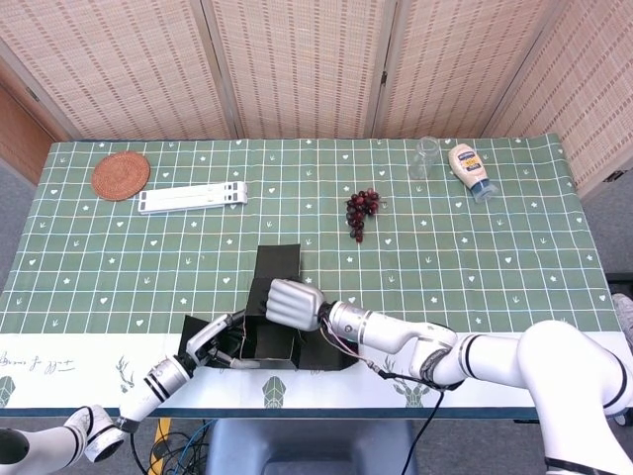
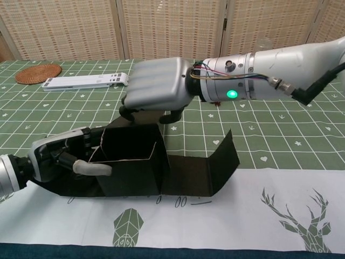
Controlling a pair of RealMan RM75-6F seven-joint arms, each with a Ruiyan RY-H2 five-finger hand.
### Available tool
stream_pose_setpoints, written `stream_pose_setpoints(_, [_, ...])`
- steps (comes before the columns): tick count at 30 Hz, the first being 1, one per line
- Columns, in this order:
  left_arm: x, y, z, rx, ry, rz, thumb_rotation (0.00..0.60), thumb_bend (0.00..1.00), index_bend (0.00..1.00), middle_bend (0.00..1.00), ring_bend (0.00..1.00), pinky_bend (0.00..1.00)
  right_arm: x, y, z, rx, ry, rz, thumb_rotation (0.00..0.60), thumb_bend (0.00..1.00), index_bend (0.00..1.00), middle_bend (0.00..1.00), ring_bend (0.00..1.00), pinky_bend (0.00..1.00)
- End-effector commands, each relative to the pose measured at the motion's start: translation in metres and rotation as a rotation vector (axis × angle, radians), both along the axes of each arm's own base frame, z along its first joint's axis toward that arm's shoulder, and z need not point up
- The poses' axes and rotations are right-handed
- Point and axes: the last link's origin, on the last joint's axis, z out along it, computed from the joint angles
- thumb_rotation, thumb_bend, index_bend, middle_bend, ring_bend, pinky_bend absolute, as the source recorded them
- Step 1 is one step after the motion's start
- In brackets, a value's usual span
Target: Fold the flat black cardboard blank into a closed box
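A round woven coaster (image 1: 121,175) lies at the upper left of the tabletop (image 1: 495,257), with a white folded stand (image 1: 193,197) just right of it. Dark grapes (image 1: 361,210) sit near the centre. A clear glass (image 1: 426,156) and a squeeze bottle (image 1: 471,170) stand close together at the upper right.

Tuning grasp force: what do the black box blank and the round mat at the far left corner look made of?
Box blank: thin matte black cardboard, holding sharp creases, with pale cut edges showing. Round mat: apparently woven rattan or similar fibre, reddish-brown with concentric ridged texture; exact fibre unclear.
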Motion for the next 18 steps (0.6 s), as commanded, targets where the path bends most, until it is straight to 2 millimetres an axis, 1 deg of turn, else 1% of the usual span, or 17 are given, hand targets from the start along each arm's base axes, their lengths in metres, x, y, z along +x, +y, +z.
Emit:
stream_pose_setpoints(1, [0.001,0.002,0.002,0.006,-0.005,0.002,0.6,0.13,0.24,0.22,0.69,0.88,-0.001,-0.001,0.004,-0.005,-0.013,-0.026,0.6,0.47,0.04,0.2,0.77,1.0])
stream_pose_setpoints(3, [0.002,0.003,0.004,0.01,-0.008,0.003,0.6,0.13,0.24,0.22,0.69,0.88,-0.003,-0.001,0.005,-0.004,-0.026,-0.049,0.6,0.47,0.0,0.16,0.76,1.0])
stream_pose_setpoints(7, [0.002,0.006,0.008,0.021,-0.014,0.015,0.6,0.13,0.24,0.22,0.69,0.88,-0.004,-0.002,0.01,0.003,-0.061,-0.087,0.6,0.47,0.0,0.1,0.74,1.0])
stream_pose_setpoints(14, [0.0,0.011,0.019,0.029,-0.009,0.01,0.6,0.13,0.23,0.22,0.69,0.88,-0.009,-0.007,0.024,0.011,-0.137,-0.162,0.6,0.47,0.0,0.06,0.72,1.0])
stream_pose_setpoints(18, [-0.001,0.013,0.026,0.039,0.01,0.002,0.6,0.13,0.23,0.22,0.69,0.88,-0.011,-0.012,0.038,-0.001,-0.218,-0.21,0.6,0.47,0.0,0.05,0.72,1.0])
